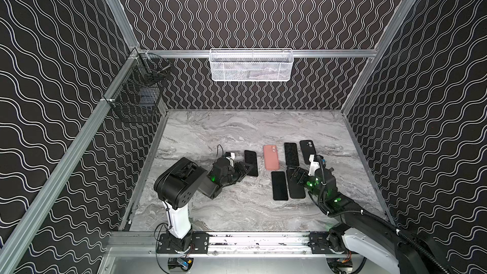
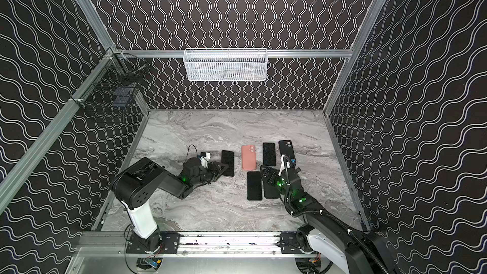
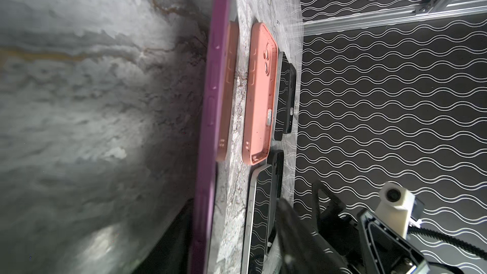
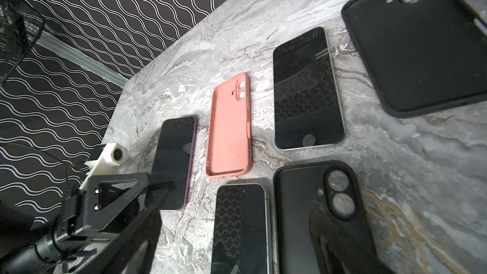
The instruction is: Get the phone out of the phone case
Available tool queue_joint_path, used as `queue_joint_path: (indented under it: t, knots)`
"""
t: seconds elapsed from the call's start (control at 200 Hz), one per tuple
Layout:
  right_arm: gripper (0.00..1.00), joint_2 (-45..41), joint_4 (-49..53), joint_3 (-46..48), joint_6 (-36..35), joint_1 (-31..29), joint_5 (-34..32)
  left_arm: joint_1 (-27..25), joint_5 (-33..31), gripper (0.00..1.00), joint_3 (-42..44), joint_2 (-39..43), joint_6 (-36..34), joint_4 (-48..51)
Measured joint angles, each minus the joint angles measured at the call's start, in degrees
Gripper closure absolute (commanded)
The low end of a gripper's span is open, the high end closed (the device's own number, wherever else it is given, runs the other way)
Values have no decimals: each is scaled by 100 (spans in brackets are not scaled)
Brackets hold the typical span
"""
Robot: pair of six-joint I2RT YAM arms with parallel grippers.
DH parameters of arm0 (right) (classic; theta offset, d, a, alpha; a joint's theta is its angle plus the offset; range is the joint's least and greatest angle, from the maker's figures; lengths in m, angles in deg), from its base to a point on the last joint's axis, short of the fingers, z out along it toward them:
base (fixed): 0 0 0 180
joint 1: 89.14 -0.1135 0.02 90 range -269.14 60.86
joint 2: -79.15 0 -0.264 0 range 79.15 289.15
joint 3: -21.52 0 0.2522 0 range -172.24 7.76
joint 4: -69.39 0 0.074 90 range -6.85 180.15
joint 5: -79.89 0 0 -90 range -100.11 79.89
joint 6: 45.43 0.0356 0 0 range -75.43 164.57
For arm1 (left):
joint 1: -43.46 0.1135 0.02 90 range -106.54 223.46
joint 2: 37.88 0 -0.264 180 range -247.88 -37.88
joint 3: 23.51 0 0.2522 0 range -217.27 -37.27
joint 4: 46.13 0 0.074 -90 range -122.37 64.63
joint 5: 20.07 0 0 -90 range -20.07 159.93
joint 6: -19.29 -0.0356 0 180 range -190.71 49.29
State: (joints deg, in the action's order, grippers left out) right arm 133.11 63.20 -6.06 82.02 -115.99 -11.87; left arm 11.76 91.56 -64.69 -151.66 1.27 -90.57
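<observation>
The bare phone with the purple frame lies screen up on the marble table, left of the other phones; its purple rim (image 3: pixel 210 127) runs along the left wrist view. My left gripper (image 1: pixel 243 171) is low at the near end of it, open, with the phone's edge between its fingers (image 3: pixel 297 238). In the right wrist view the purple-framed phone (image 4: pixel 174 159) shows with the left gripper's fingers astride its end. My right gripper (image 1: pixel 297 176) hovers open above a black case (image 1: pixel 296 189), holding nothing.
An empty pink case (image 1: pixel 271 160), a bare black phone (image 1: pixel 291 154) and a black case (image 1: pixel 307 151) lie in a far row. Another bare phone (image 1: pixel 279 185) lies nearer. A white basket (image 1: pixel 251 65) hangs on the back wall, black wire baskets (image 1: pixel 137 96) on the left.
</observation>
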Motion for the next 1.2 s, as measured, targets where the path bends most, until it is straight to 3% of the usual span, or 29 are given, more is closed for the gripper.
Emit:
queue_joint_path:
  t: [0.521,0.921,1.001,1.201]
  knots:
    - [10,140,83,-273,-262,28,39,-4,-291,1,33,1038,-514,1362]
    - [6,52,315,-551,-752,142,103,48,-990,1,-450,3121,-1873,3908]
    - [1,-68,299,-544,-885,195,120,83,-1314,1,-605,3700,-2367,4417]
    - [1,-221,614,-841,-1207,619,-2,98,-2546,1,-863,4892,-3346,5309]
